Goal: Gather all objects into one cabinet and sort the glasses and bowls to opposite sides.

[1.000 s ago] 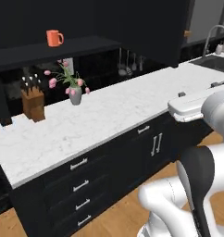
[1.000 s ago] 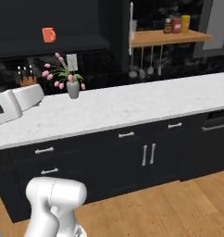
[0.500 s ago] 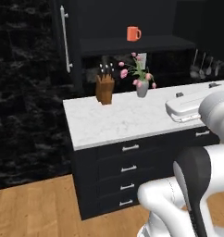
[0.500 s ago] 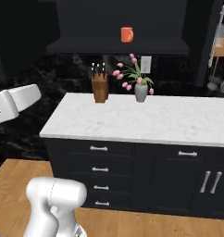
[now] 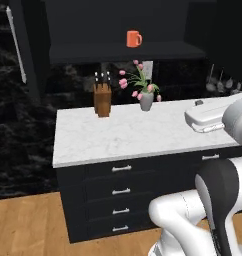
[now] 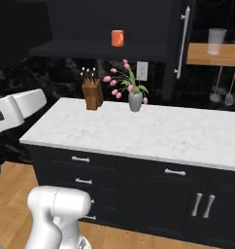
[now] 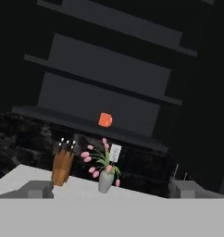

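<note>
on the cabinet (image 5: 118,52) shelf in the left base view sits the orange mug (image 5: 133,38). right base view: mug above the knife block (image 6: 92,93) and tulip vase (image 6: 135,100), so approach high. hand view: gripper (image 7: 111,190) fingers wide apart, empty, mug centred ahead.

Glossy white rounded arm links (image 5: 193,220) with a black joint segment (image 5: 219,192).

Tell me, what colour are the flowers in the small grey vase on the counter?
Pink flowers on green stems, clearest in the right base view.
</note>
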